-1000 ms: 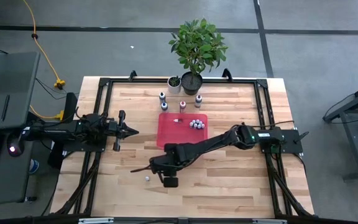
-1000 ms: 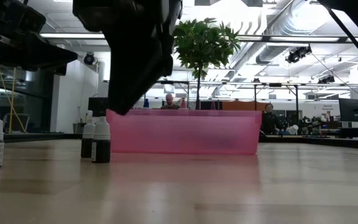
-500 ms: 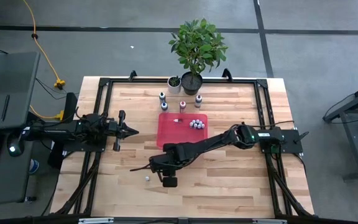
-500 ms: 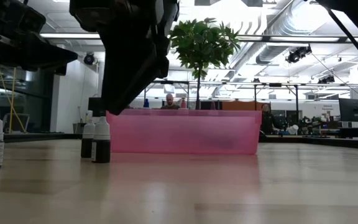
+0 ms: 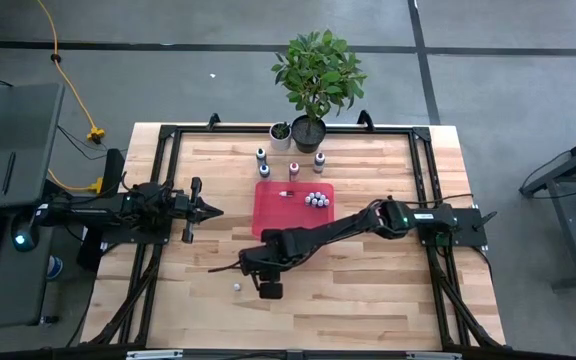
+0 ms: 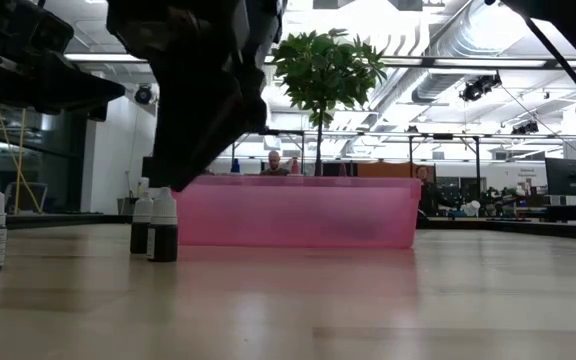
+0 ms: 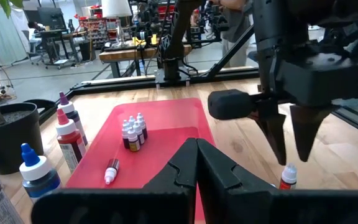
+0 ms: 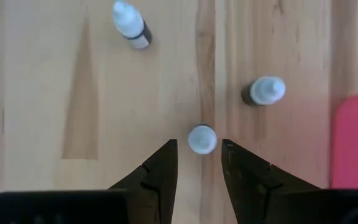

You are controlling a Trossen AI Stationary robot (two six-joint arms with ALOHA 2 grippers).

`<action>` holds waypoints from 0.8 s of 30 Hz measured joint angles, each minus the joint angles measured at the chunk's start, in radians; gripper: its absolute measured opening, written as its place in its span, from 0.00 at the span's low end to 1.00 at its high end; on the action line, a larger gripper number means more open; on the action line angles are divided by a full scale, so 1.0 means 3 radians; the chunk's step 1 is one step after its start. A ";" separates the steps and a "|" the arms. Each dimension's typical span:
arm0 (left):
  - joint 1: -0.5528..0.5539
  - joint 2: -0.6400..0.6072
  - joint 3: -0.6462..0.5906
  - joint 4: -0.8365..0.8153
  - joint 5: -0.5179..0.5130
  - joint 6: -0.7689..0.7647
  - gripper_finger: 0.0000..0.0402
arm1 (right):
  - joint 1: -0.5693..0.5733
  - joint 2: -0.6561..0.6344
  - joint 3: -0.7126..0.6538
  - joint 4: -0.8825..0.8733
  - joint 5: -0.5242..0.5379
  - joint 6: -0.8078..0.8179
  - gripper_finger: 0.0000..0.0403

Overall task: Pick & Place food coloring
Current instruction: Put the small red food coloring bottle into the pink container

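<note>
The food coloring is a set of tiny white-capped bottles. A cluster (image 7: 133, 130) stands in the red tray (image 5: 278, 222), with one more bottle (image 7: 111, 171) lying beside it. Three stand on the wood near the tray's near-left corner (image 8: 201, 138) (image 8: 263, 91) (image 8: 130, 23). My right gripper (image 8: 199, 163) hangs open, fingers pointing down, over the middle one, whose cap shows just past the fingertips. The left wrist view shows those fingers (image 7: 278, 134) above that bottle (image 7: 287, 177), apart from it. My left gripper (image 7: 196, 149) waits shut at the table's left (image 5: 203, 210).
Larger dropper bottles (image 5: 294, 168) and two plant pots (image 5: 308, 132) stand at the far edge behind the tray. A black frame runs round the table top (image 5: 168, 140). Bare wood lies to the near right (image 5: 368, 290).
My right gripper has drifted a little toward the table's left edge, still open and pointing down. The bottles and the tray have kept their places.
</note>
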 joint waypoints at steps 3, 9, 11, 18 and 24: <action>-0.0001 0.0000 0.0001 0.0000 0.0001 0.0000 0.00 | 0.0000 0.0016 -0.0001 -0.0020 -0.0001 0.0002 0.28; 0.0000 0.0001 0.0001 0.0000 0.0000 0.0000 0.00 | 0.0000 0.0014 -0.0001 0.0016 0.0006 0.0002 0.28; -0.0001 0.0001 0.0000 0.0000 0.0000 0.0000 0.00 | 0.0000 0.0014 -0.0001 0.0022 0.0024 0.0002 0.28; 0.0000 0.0001 0.0001 0.0000 0.0000 -0.0001 0.00 | -0.0014 0.0061 0.0000 0.0072 0.0014 0.0014 0.28; -0.0001 0.0001 0.0001 0.0000 0.0000 -0.0001 0.00 | -0.0023 0.0068 -0.0001 0.0061 0.0023 0.0014 0.28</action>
